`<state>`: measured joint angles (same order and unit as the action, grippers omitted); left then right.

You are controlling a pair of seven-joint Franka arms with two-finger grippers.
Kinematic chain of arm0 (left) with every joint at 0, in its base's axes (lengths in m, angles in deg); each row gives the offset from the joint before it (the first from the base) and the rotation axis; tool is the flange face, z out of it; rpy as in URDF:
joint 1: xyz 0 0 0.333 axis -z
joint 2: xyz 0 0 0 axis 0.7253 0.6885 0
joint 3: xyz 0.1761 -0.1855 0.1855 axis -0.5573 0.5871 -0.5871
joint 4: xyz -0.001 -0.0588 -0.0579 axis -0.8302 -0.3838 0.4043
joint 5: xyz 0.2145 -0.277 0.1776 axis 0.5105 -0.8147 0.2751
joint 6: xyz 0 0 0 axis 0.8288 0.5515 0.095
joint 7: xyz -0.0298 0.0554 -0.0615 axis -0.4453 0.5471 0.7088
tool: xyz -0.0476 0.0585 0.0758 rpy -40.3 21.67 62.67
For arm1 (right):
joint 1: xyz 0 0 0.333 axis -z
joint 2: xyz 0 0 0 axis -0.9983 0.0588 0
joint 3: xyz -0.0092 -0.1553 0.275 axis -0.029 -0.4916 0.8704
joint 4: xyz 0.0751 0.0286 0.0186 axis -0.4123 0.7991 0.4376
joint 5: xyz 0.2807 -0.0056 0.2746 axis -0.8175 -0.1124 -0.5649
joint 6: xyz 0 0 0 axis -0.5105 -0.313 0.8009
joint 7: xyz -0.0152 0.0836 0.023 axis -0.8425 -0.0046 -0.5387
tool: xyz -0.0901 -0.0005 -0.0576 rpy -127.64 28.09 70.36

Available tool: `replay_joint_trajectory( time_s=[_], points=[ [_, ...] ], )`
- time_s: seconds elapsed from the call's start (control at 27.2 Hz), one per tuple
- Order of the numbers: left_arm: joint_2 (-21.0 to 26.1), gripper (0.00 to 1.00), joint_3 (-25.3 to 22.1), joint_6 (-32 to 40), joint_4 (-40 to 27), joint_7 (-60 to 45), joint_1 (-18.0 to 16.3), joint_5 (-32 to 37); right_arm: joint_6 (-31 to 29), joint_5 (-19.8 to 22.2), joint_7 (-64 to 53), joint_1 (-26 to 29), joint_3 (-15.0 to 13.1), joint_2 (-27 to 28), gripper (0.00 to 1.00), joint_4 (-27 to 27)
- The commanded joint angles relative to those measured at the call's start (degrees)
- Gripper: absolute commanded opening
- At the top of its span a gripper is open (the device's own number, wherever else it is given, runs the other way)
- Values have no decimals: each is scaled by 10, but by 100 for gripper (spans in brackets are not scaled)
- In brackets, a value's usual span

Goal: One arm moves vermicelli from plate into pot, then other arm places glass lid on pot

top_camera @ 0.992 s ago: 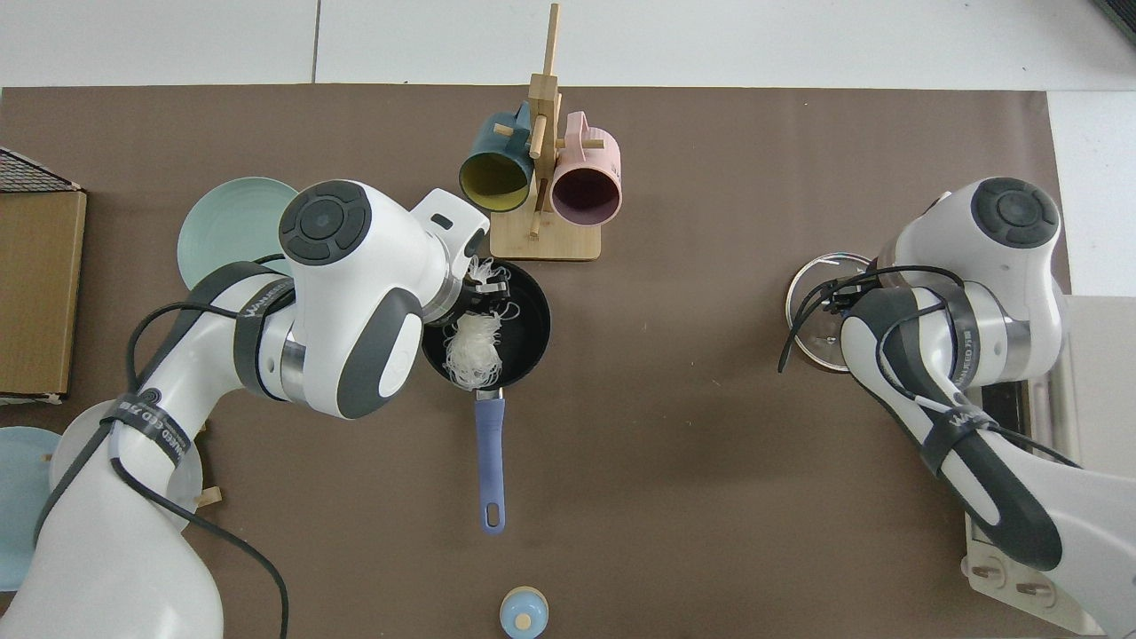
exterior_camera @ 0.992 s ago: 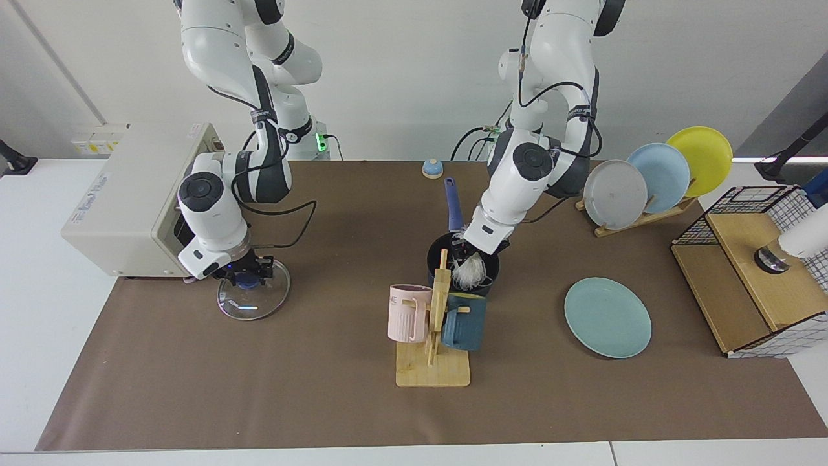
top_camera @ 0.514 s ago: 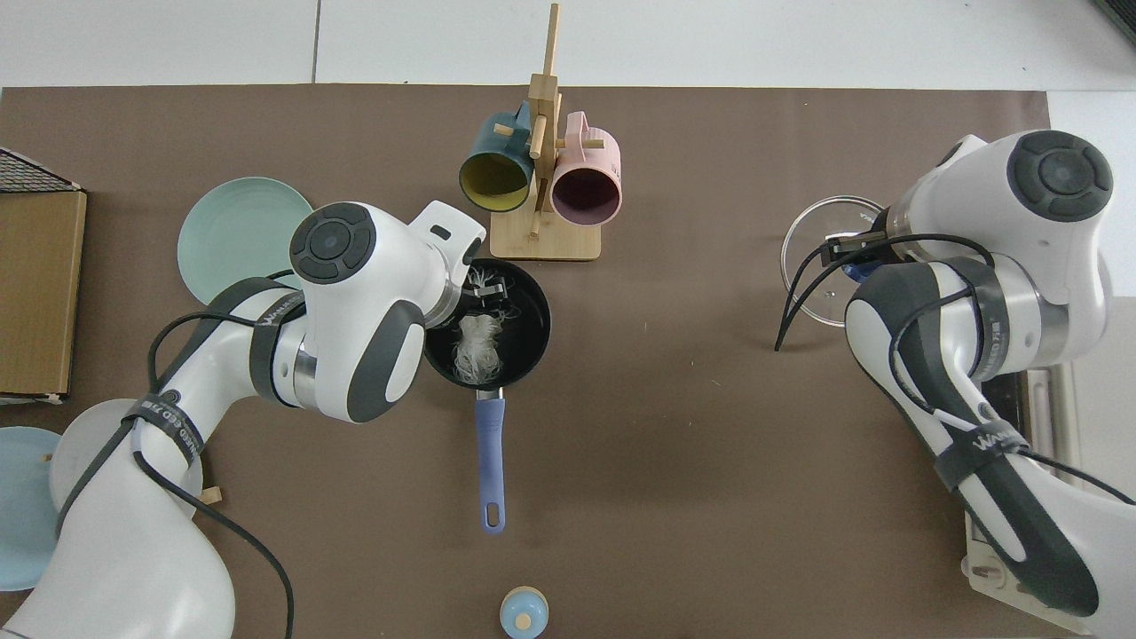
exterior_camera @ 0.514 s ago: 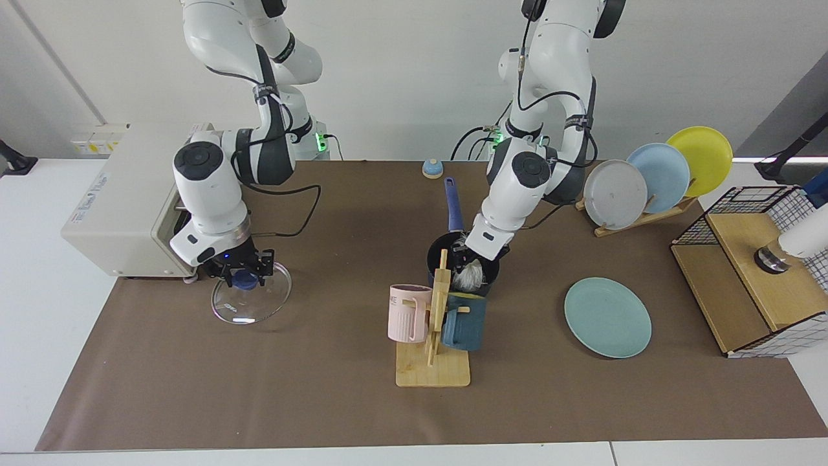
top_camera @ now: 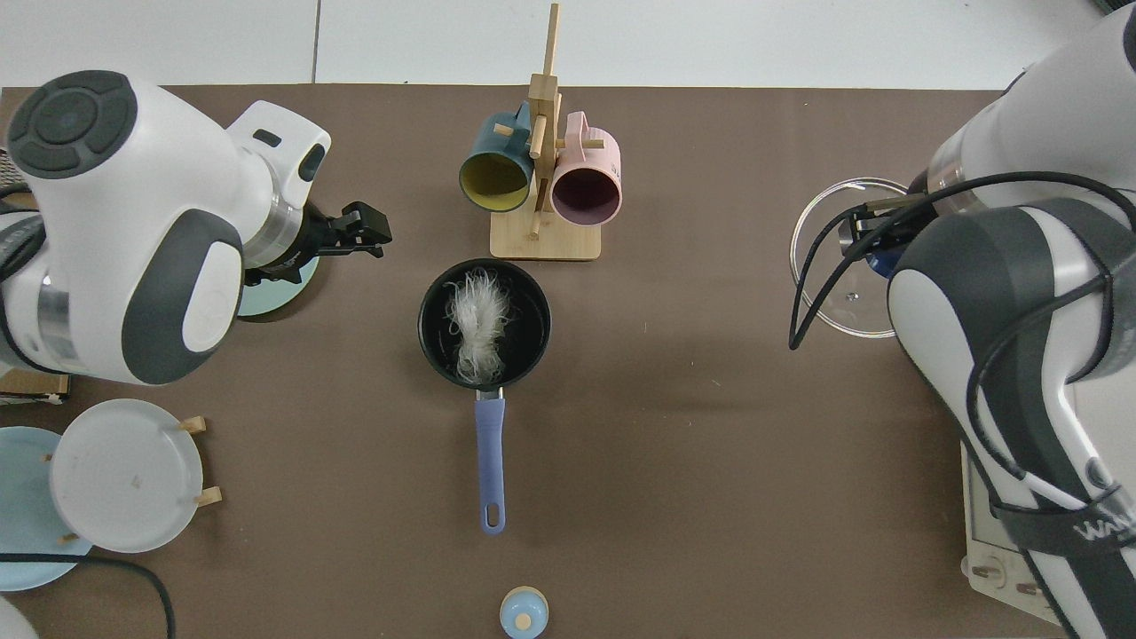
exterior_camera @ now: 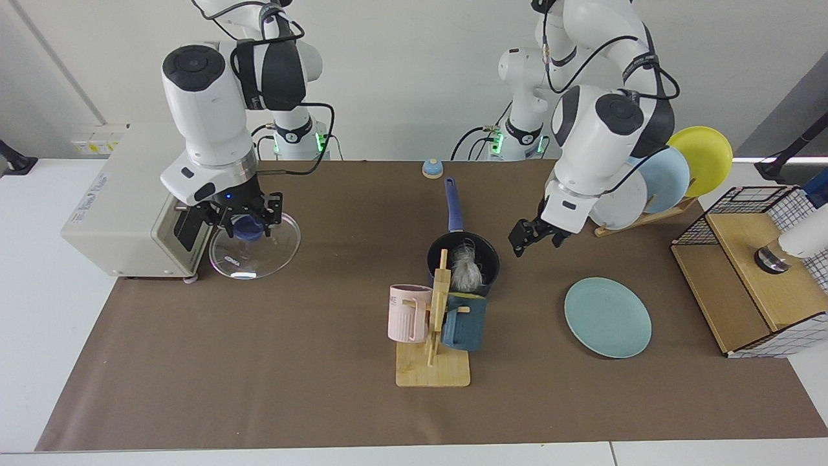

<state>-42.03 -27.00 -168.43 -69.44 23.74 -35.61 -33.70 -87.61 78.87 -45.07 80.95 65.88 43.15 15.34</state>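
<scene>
Carrying the lid (exterior_camera: 254, 241) by its knob, right gripper (exterior_camera: 244, 219) is well off from the pot (exterior_camera: 463, 261). Vermicelli (top_camera: 477, 324) lies in the pot. Left gripper (exterior_camera: 534, 237) hangs empty, fingers wide open, above the table between the pot and the plate (exterior_camera: 607, 317). Risks: tilted lid slipping; strands caught under the rim.

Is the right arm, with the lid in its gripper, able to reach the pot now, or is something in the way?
Probably yes. The right gripper holds the glass lid by its knob, lifted. The left gripper is off to the side of the pot, near the plate. Only the mug rack stands close.
</scene>
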Motion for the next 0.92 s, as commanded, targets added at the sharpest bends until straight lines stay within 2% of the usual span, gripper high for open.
replay_joint_trajectory(
  time_s=[0.0, 0.15, 0.29, 0.51, 0.7, 0.88],
  points=[
    [-44, 99, -27, 49, -5, 45, 4, 11, 19, -11, 77, -42, 1, 18, 0, -41],
    [-84, 99, -55, 92, -10, 88, 4, 11, 27, -11, 171, -93, 0, 39, 0, -73],
    [-105, 99, -83, 130, -16, 134, 4, 11, 32, -12, 253, -147, 3, 56, 0, -90],
    [-129, 99, -123, 133, -42, 190, 4, 10, 37, -11, 325, -214, -4, 102, 0, -135],
    [-144, 99, -157, 122, -65, 240, 4, 10, 28, -9, 371, -257, -4, 135, 0, -148],
    [-144, 98, -154, 115, -61, 244, -17, 12, 37, -9, 440, -308, -6, 201, 0, -214]
  ],
)
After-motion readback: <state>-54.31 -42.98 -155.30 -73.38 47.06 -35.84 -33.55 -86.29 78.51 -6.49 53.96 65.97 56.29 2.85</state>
